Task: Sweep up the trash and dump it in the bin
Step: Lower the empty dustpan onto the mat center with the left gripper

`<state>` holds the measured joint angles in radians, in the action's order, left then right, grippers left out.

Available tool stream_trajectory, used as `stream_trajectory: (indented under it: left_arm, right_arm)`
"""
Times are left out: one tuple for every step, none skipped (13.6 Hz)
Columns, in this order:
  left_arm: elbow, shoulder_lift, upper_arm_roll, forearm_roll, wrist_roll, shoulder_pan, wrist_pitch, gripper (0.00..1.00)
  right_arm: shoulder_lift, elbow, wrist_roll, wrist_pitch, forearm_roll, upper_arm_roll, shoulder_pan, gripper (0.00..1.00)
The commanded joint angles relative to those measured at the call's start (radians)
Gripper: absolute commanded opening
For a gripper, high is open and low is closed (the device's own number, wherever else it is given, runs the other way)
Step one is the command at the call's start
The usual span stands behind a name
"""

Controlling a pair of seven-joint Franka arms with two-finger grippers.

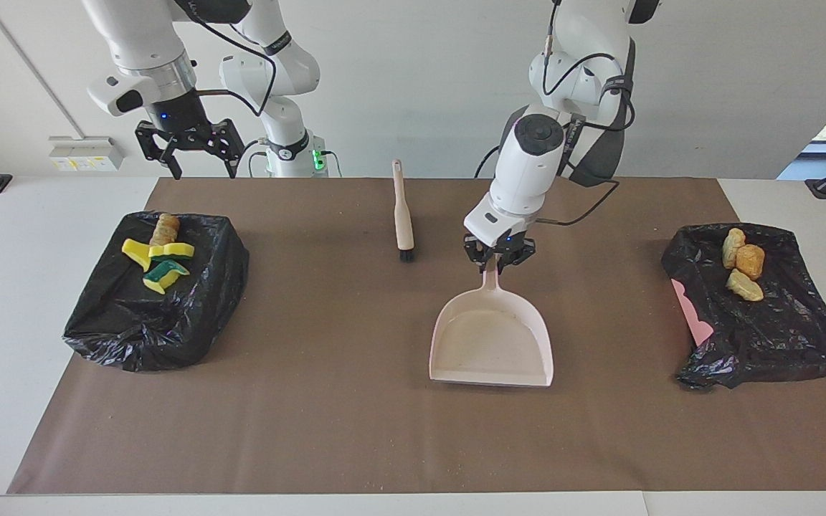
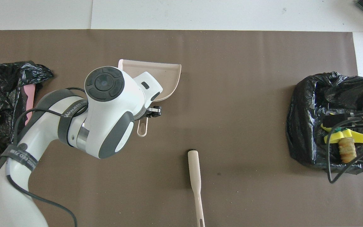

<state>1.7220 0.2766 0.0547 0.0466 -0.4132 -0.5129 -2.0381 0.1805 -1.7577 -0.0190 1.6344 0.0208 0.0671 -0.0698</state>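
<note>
Seven scraps of trash, yellow green-backed sponge chunks and tan bread lumps, already lie in bags: four (image 1: 158, 254) in the black plastic-lined bin (image 1: 191, 315) at the right arm's end of the worktop, three (image 1: 741, 269) on the crumpled black bag (image 1: 779, 337) at the left arm's end. No scrap shows on the brown mat (image 1: 327, 416), so the sweeping and dumping look finished and the step in hand appears to be setting the tools down.

The left claw (image 1: 497, 259) is clamped tight on the handle of the pale pink plastic dustpan (image 1: 492, 344), which is held in the air above the mat near its middle, handle toward 12 o'clock in the facing view and open lip toward 6 o'clock. The next move likely calls for this claw to lower the pan to the mat, then let go of the handle and lift straight up, so as not to drag the pan.

The left arm reaches in from its base at about 1 o'clock of the pan, wrist pointing steeply down over the handle. The right claw (image 1: 191, 147) hangs wide open and empty, high in the air over the edge of the worktop by the lined bin, where the arm waits. The beige-handled brush with black bristles (image 1: 403, 215) lies on the mat at about 11 o'clock from the pan, untouched.
</note>
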Motion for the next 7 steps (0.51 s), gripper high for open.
stream_trajectory:
  left_arm:
    - [-0.111, 0.078, -0.023, 0.018, -0.03, -0.049, -0.01, 0.0]
    - [-0.119, 0.082, -0.022, 0.018, -0.03, -0.067, -0.02, 0.0]
    - [-0.127, 0.093, -0.024, 0.019, -0.03, -0.085, -0.028, 0.0]
    - [-0.149, 0.116, -0.024, 0.019, -0.042, -0.09, -0.03, 0.0]
    - [-0.186, 0.137, -0.024, 0.019, -0.076, -0.088, -0.028, 0.0]
    - [-0.214, 0.162, -0.024, 0.019, -0.102, -0.088, -0.028, 0.0]
    - [-0.226, 0.168, -0.024, 0.019, -0.105, -0.09, -0.028, 0.0]
  right_arm:
    - [-0.088, 0.143, -0.029, -0.098, 0.014, 0.002, 0.025, 1.0]
    - [-0.117, 0.202, -0.029, -0.119, 0.007, 0.006, 0.025, 1.0]
    - [-0.115, 0.204, -0.027, -0.12, 0.004, 0.013, 0.025, 1.0]
    - [-0.108, 0.193, -0.022, -0.119, 0.005, 0.019, 0.024, 1.0]
    - [-0.108, 0.193, -0.022, -0.119, 0.005, 0.017, 0.024, 1.0]
    - [-0.107, 0.192, -0.03, -0.126, 0.005, 0.014, 0.024, 1.0]
    - [-0.098, 0.19, -0.029, -0.154, 0.001, 0.013, 0.022, 1.0]
